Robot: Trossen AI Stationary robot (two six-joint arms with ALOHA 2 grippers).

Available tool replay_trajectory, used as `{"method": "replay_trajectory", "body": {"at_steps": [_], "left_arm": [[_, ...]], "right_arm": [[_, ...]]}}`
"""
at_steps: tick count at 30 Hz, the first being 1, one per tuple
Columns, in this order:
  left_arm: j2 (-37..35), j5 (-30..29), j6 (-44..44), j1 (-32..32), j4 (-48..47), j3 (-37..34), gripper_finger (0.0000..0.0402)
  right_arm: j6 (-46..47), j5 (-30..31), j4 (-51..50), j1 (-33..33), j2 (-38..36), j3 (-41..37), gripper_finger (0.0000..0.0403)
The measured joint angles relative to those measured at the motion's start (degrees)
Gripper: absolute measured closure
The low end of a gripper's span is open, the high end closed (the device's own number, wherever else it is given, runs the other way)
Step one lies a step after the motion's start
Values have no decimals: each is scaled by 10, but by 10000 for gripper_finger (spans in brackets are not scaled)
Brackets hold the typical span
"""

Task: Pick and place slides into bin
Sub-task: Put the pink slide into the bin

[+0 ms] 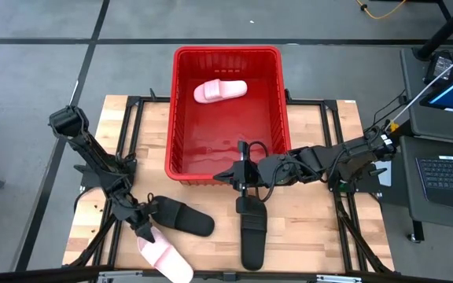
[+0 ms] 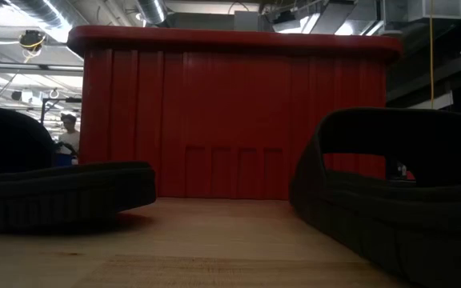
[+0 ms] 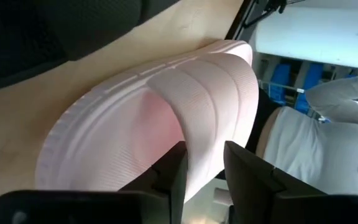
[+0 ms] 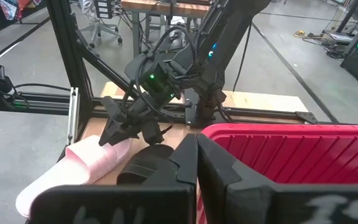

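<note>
One pale pink slide lies inside the red bin at the table's far middle. A second pink slide lies at the near left edge. My left gripper is closing on it. Two black slides lie on the table: one just beyond the pink one, one near the middle. My right gripper is shut and empty. It hovers by the bin's near wall, above the middle black slide's far end. In the low view, both black slides stand before the bin. My left gripper straddles the pink slide's wide strap at its edge. One finger is in the opening under the strap and the other is outside it. The fingers slant down from the table's left. The sole lies on the table.
Dark frame rails run along the table's sides. The bin's tall walls rise between the slides and the far edge. Bare wood lies at the near right. A laptop and other gear stand off the table's right. A person shows far behind.
</note>
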Motion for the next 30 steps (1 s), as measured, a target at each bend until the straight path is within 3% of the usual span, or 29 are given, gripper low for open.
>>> {"method": "replay_trajectory", "body": {"at_steps": [8,14,17,30], "left_arm": [[0,0,14,0,-8,0,324],[0,-15,61,0,-9,0,390],[0,-39,86,0,-10,0,395],[-10,-30,94,0,2,0,399]], "right_arm": [[0,0,0,0,0,0,393],[0,0,-1,0,0,0,393],[0,0,-1,0,0,0,393],[0,0,-1,0,0,0,393]]}}
